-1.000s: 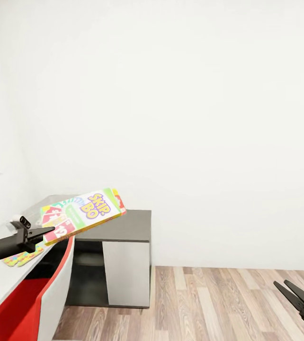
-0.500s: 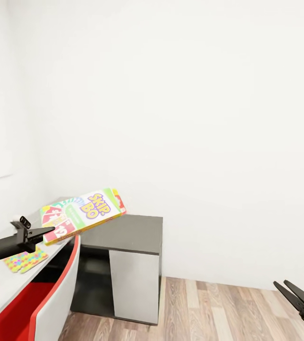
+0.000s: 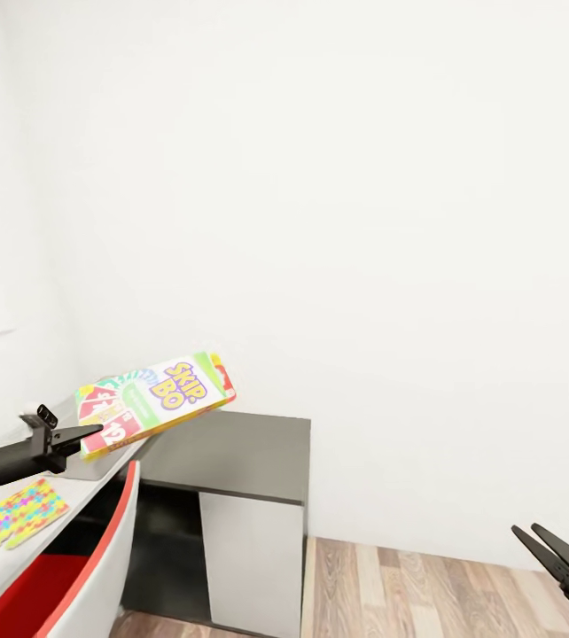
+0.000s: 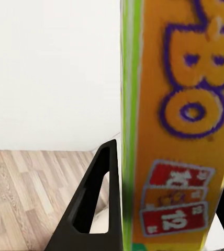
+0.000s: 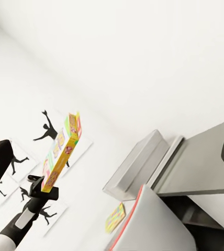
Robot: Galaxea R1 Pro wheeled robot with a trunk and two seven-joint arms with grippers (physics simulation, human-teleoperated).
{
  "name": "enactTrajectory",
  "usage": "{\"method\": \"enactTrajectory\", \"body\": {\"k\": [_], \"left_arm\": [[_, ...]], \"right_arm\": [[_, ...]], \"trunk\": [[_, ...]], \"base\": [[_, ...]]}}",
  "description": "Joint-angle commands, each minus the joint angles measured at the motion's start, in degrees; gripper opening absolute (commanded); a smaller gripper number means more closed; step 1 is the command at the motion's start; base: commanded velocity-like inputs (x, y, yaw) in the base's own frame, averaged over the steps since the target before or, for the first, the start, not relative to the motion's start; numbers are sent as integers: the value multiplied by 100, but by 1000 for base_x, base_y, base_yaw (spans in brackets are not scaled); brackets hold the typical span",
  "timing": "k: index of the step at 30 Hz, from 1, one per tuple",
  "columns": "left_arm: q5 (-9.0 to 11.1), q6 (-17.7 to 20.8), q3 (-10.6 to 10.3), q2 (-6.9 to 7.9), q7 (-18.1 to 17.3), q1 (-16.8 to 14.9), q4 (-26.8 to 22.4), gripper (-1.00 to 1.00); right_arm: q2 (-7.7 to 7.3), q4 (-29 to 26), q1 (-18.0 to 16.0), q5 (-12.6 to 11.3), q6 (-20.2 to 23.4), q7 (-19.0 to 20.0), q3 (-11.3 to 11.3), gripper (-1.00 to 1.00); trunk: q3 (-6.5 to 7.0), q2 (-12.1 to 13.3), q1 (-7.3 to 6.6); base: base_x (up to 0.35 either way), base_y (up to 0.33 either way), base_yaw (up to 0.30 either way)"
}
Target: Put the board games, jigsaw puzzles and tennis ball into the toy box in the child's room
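Note:
My left gripper (image 3: 88, 434) is shut on the lower edge of a colourful Skip-Bo board game (image 3: 155, 398) and holds it tilted in the air above the table's end. In the left wrist view the box's yellow edge (image 4: 180, 130) stands between the black fingers (image 4: 93, 209). A multicoloured jigsaw puzzle (image 3: 20, 512) lies flat on the white table (image 3: 1, 567). A grey open box (image 5: 135, 167), which looks like the toy box, sits on the table; its corner (image 3: 97, 466) shows under the game. My right gripper (image 3: 526, 529) hangs open and empty at the lower right.
A dark grey cabinet (image 3: 231, 443) with a white door stands against the white wall beside the table. A red and white curved piece of furniture (image 3: 98, 567) is in front of the table. Wooden floor (image 3: 409, 585) lies open to the right. Silhouette pictures (image 5: 49, 123) hang on the wall.
The whole view has shifted: table, puzzle and cabinet sit differently in the picture, so the camera moved. Both grippers keep their places and the game stays held.

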Motion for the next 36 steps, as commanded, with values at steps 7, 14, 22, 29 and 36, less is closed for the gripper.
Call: {"method": "enactTrajectory", "body": {"k": [7,14,22,29,36], "left_arm": [[20,52,0,1,-22,-5,-2,-100],[23,51,0,1,-22,-5,-2,-100],[20,50,0,1,-22,-5,-2,-100],[18,52,7,1,-22,-5,-2,-100],[17,52,38,1,-22,-5,-2,-100]], "right_arm": [[-21,-6,2,-31,39,-5,5,100],[-21,-11,0,-31,39,-5,7,100],[-12,-10,0,-31,39,-5,8,100],[-22,4,0,-34,39,-5,8,100],[-21,14,0,-39,39,0,7,100]], "trunk": [[-68,-5,4],[-129,-5,4],[-194,-5,4],[-230,-5,4],[-236,-5,4]], "base": [[319,0,68],[320,0,140],[320,-37,168],[320,-79,139],[320,-90,24]]}}
